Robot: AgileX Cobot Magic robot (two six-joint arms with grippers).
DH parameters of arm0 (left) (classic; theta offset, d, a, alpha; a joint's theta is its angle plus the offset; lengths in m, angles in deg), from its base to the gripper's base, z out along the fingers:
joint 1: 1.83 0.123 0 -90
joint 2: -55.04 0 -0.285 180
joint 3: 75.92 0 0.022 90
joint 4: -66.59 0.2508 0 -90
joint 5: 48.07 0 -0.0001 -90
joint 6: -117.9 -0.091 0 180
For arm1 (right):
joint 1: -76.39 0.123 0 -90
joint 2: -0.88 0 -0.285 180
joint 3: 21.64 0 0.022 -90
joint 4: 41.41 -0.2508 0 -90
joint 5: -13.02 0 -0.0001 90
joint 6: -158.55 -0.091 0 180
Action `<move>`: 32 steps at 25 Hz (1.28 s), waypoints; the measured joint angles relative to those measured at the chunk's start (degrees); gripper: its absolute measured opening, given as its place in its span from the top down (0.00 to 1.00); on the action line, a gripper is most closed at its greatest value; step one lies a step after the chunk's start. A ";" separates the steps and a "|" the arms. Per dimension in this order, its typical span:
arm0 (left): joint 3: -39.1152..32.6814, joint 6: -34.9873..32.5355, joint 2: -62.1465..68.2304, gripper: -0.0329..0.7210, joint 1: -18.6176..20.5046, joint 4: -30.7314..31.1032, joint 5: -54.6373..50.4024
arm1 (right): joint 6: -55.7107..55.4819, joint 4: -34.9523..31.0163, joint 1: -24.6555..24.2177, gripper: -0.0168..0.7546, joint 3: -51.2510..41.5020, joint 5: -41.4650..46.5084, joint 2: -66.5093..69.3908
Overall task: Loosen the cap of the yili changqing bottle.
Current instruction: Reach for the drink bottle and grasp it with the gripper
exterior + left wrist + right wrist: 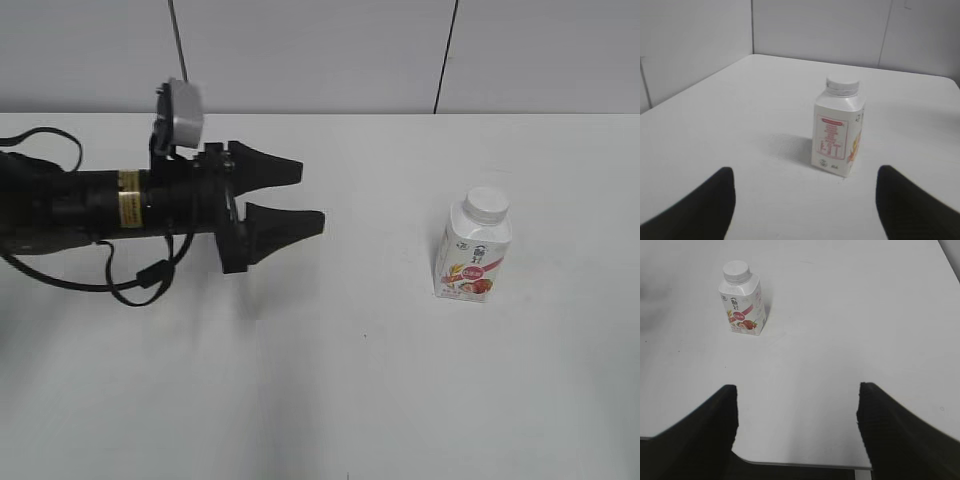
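- The yili changqing bottle point(473, 247) is what we must work on; it stands upright on the white table point(400, 380), to the right of the middle, and nothing touches it.
- We hold the left gripper point(300, 196) with its jaws apart and empty. It lies level above the table and points at the bottle, well apart from it, so that we can come at the body from the side.
- In the left wrist view the bottle point(838, 127) sits between the two fingertips point(705, 205), which we judge to be a good line for an approach.
- The right gripper point(797, 430) also has its jaws spread with nothing between them. It waits near the table edge, far from the bottle point(741, 300).
- The cap point(487, 204) sits on the neck, free from above. We think one gripper should steady the body while the other turns the cap.
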 joint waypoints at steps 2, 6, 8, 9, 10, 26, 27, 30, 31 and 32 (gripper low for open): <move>2.65 0.52 1.80 0.22 -2.06 -0.13 -0.20 | 0.00 0.00 0.00 0.22 0.00 0.00 0.00; 7.65 1.85 5.37 0.21 -5.55 -0.44 -0.42 | 0.00 0.00 0.00 0.22 0.00 0.00 0.00; 9.61 2.23 6.92 0.21 -7.10 -1.40 -0.54 | 0.00 0.00 0.00 0.22 0.00 0.00 0.00; 10.56 2.29 7.72 0.21 -7.88 -2.06 -0.54 | 0.00 0.00 0.00 0.22 0.00 0.06 0.00; 11.42 2.44 8.50 0.21 -8.61 -2.87 -0.54 | 0.00 0.00 0.00 0.22 0.00 0.06 0.00; 22.05 3.03 16.53 0.21 -15.81 -7.16 -5.69 | 0.00 0.00 0.00 0.22 0.00 0.06 0.00; 22.91 3.09 16.92 0.21 -16.15 -7.16 -6.18 | 0.00 0.00 0.00 0.22 0.00 0.06 0.00; 25.48 5.05 18.31 0.21 -17.07 -7.24 -6.94 | 0.00 0.00 0.00 0.22 0.00 0.06 0.00; 26.48 6.09 18.92 0.21 -17.40 -7.35 -7.37 | 0.00 0.00 0.00 0.22 0.00 0.06 0.00; 27.22 6.82 19.40 0.21 -17.75 -7.35 -7.95 | 0.00 0.00 0.00 0.22 0.00 0.06 0.00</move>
